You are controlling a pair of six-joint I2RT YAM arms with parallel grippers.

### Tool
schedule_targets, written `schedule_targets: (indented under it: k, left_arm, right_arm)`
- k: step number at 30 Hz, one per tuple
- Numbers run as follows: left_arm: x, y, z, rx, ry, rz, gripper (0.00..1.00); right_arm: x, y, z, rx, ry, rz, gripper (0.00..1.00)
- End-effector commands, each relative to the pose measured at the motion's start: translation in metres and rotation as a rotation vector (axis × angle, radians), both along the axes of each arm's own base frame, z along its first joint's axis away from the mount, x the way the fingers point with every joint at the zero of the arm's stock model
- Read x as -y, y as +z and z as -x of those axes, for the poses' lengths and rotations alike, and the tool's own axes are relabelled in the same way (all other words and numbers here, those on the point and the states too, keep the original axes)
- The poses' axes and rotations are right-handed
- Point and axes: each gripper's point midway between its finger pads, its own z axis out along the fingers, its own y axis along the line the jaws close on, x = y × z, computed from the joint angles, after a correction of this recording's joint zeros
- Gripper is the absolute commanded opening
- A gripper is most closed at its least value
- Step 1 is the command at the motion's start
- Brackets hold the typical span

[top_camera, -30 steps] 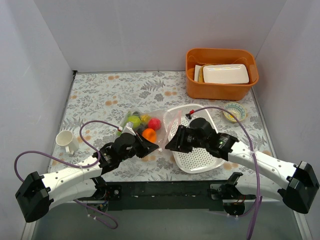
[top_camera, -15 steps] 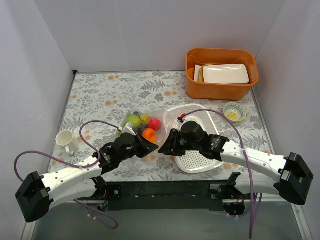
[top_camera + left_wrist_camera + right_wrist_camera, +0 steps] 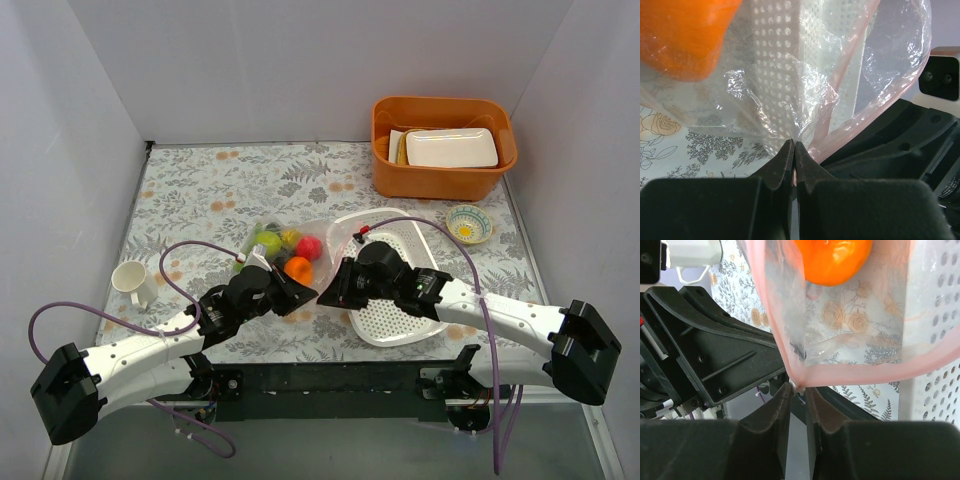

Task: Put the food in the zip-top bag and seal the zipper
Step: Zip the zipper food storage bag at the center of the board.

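The clear zip-top bag (image 3: 281, 228) lies at mid-table with the food inside: an orange (image 3: 298, 268), a red apple (image 3: 309, 247) and a yellow-green fruit (image 3: 268, 241). My left gripper (image 3: 306, 293) is shut on the bag's near edge (image 3: 790, 131), just below the orange (image 3: 685, 35). My right gripper (image 3: 326, 292) sits right beside it, its jaws pinched on the corner of the pink zipper (image 3: 875, 374), with a thin gap showing between them. The orange (image 3: 832, 257) hangs above in the right wrist view. The other fruits show in the top view.
A white perforated basket (image 3: 392, 318) lies under my right arm. An orange bin (image 3: 440, 180) with a white dish stands at the back right. A small bowl (image 3: 468, 223) is near it. A white mug (image 3: 130, 282) stands at the left.
My right gripper has moved left along the bag's mouth edge, ending close beside the left gripper. The small bowl is uncovered. The left arm and the bag have barely moved.
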Motion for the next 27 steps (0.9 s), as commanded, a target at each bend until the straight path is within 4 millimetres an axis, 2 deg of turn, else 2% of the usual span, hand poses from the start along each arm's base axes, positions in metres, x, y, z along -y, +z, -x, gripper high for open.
schedule_targets:
  k: [1,6,11,15,18,27]
  left_arm:
    - [0.0072,0.0181,-0.0005,-0.119,0.077,0.153,0.00]
    - [0.0064,0.0163,0.0001,-0.124,0.079,0.154,0.00]
    - [0.0057,0.0140,0.0021,-0.132,0.076,0.153,0.00]
    - [0.0061,0.0134,0.0024,-0.137,0.076,0.157,0.00]
    - [0.0071,0.0131,0.0020,-0.138,0.073,0.157,0.00]
    - [0.0086,0.0099,0.0029,-0.143,0.063,0.148,0.00]
  right_arm:
    - [-0.0140,0.0261,-0.0094,0.052,-0.005,-0.069,0.22]
    - [-0.0116,0.0248,-0.0092,0.050,-0.010,-0.065,0.12]
    - [-0.0085,0.0251,-0.0096,0.050,-0.024,-0.072,0.09]
    - [-0.0087,0.0235,-0.0084,0.044,-0.022,-0.084,0.21]
    - [-0.0095,0.0228,-0.0082,0.040,-0.022,-0.088,0.26]
    - [-0.0107,0.0185,-0.0095,0.033,-0.026,-0.079,0.29]
